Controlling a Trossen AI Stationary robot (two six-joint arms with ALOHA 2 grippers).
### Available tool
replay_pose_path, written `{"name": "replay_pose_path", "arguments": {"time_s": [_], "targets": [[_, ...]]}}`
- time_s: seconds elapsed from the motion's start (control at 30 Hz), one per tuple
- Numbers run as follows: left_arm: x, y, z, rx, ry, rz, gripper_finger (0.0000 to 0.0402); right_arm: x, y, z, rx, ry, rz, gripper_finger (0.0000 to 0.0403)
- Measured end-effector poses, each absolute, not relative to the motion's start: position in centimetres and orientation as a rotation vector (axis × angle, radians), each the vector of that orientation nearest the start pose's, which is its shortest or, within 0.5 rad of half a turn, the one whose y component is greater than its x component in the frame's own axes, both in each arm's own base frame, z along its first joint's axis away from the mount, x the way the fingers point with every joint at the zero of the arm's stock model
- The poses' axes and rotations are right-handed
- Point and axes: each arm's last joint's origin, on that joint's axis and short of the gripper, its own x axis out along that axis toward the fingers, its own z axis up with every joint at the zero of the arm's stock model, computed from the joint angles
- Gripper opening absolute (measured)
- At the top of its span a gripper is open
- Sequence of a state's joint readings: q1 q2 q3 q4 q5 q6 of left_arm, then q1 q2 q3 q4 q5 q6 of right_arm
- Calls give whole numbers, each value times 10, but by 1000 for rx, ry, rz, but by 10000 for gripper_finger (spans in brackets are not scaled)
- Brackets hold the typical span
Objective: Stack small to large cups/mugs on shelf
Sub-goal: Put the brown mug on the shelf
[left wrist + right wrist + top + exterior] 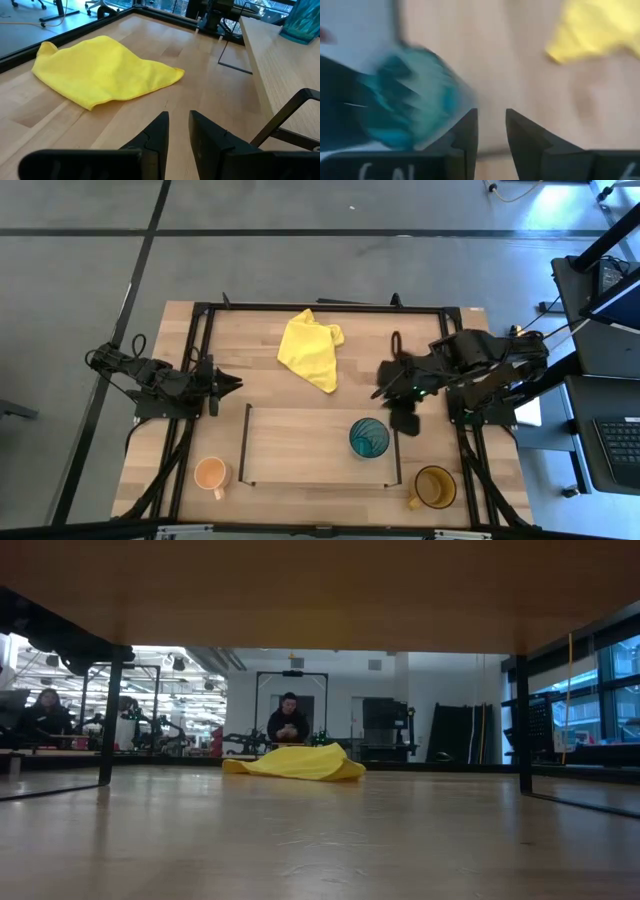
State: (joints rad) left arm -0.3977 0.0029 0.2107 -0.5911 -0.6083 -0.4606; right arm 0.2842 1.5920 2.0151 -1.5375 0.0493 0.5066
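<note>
Ribbed teal tumbler (368,438) stands on the pale-wood shelf (300,442); right gripper (384,387), at its 1 o'clock, fingers nearly together, empty.

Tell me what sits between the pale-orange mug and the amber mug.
In the high view, the shelf spans between the pale-orange mug and the amber mug, with the teal tumbler standing on its right end.

Right wrist view: heavily motion-blurred. Teal tumbler (405,97) reads only as a smear, ribs not resolvable; yellow cloth (592,27) cut by the frame edge.

Left wrist view: teal tumbler (302,20) cropped at the corner, only its lower part shows.

Low view: underside of the shelf (320,590) blocks the upper frame; all 3 vessels and right arm hidden, left arm partly visible. 2 people in the room beyond, too small for detail.

High view: left gripper (228,383) finger gap too small to resolve.
</note>
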Motion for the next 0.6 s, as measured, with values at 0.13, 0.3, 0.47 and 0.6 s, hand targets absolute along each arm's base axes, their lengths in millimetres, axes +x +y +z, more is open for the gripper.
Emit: {"name": "replay_pose_path", "arguments": {"time_s": [0.13, 0.3, 0.47, 0.6], "targets": [[69, -11, 179, -269, 281, 280, 69, 239, 64, 439, 309, 1097, -166, 101], [69, -11, 180, -271, 279, 279, 69, 221, 55, 430, 493, 1138, -273, 101], [69, -11, 179, -269, 281, 280, 69, 195, 61, 400, 683, 1280, -347, 101], [69, -11, 179, -269, 281, 279, 69, 172, 74, 377, 725, 1344, -413, 101]]}}
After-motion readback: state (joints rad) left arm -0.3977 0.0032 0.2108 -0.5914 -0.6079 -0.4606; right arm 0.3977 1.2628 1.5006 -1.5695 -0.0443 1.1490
